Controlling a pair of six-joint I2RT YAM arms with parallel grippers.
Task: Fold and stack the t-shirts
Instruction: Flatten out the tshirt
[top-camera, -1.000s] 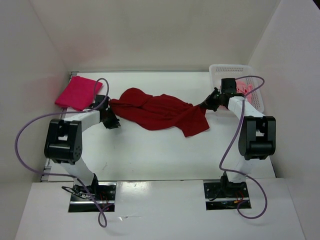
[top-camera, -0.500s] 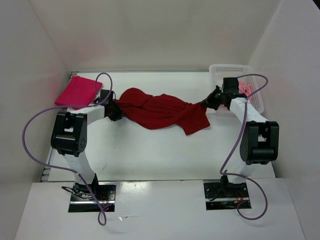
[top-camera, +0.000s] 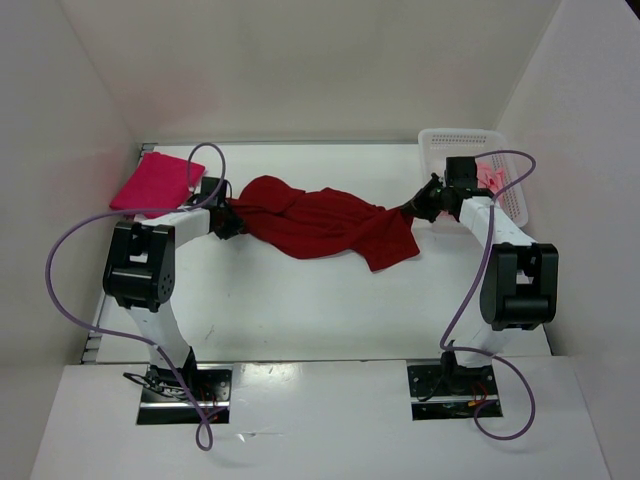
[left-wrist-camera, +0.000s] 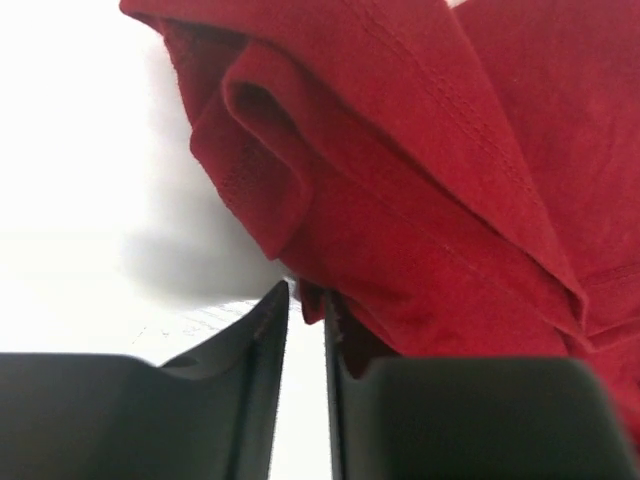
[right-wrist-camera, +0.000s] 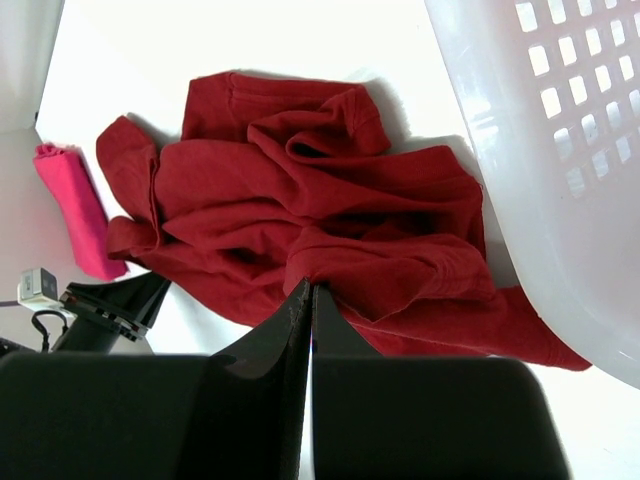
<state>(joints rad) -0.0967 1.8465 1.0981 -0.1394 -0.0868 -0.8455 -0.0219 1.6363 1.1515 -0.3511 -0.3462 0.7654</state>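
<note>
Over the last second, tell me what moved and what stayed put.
The left fingers moved farther from the arm's base, up to the left end of the dark red shirt; whether they grip it is unclear. The right fingers stayed shut on the shirt's right end, barely shifting. The folded magenta shirt and the basket stayed put.

bright even light, soft faint shadows; table (left-wrist-camera: 70, 150) overexposed white in wrist views; near foreground blurred
</note>
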